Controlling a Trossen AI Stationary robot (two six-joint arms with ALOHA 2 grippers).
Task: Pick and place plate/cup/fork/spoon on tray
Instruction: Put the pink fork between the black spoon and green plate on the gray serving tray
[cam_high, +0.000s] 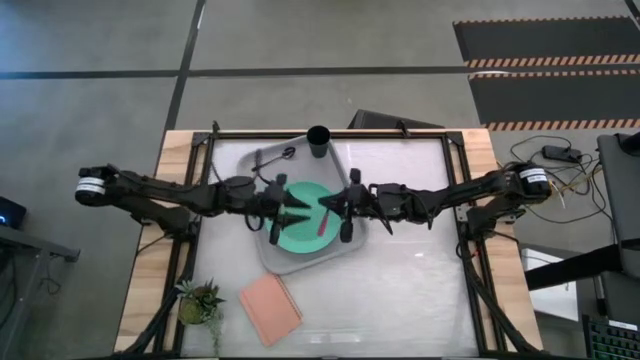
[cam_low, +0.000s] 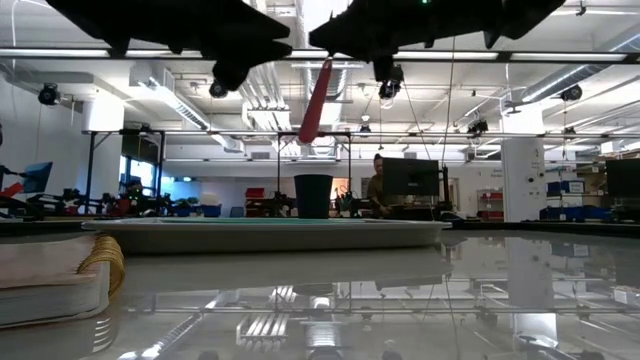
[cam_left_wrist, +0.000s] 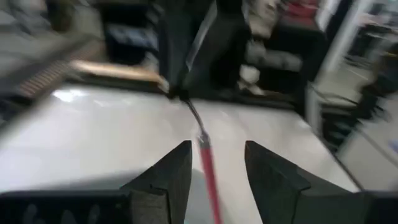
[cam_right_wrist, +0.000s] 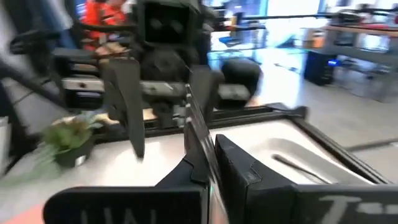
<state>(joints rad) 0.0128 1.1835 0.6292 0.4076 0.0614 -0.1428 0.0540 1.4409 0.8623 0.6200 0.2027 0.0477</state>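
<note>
My right gripper (cam_high: 334, 208) is above the tray (cam_high: 262, 252), over the plate (cam_high: 303, 226), with its fingers (cam_right_wrist: 239, 167) pinched onto the metal end of the fork (cam_high: 324, 217). In the low view the fork (cam_low: 314, 103) hangs tilted, well clear of the tray (cam_low: 270, 234), pink-red handle sloping down. My left gripper (cam_high: 291, 213) faces the right one from the opposite side of the plate, fingers (cam_left_wrist: 168, 177) spread, holding nothing; the fork's handle (cam_left_wrist: 209, 176) runs down the gap between them, touching neither as far as I can tell. Plate lies flat on the tray, about mid-tray. Cup (cam_high: 318, 142) stands upright at the tray's far edge, nearer its right corner. Spoon (cam_high: 275, 156) lies on the tray near its far-left corner. Salmon-pink pad (cam_high: 270, 309) and small potted plant (cam_high: 200, 300) sit on the table off the tray's near side, the pad almost touching it, the plant well apart.
</note>
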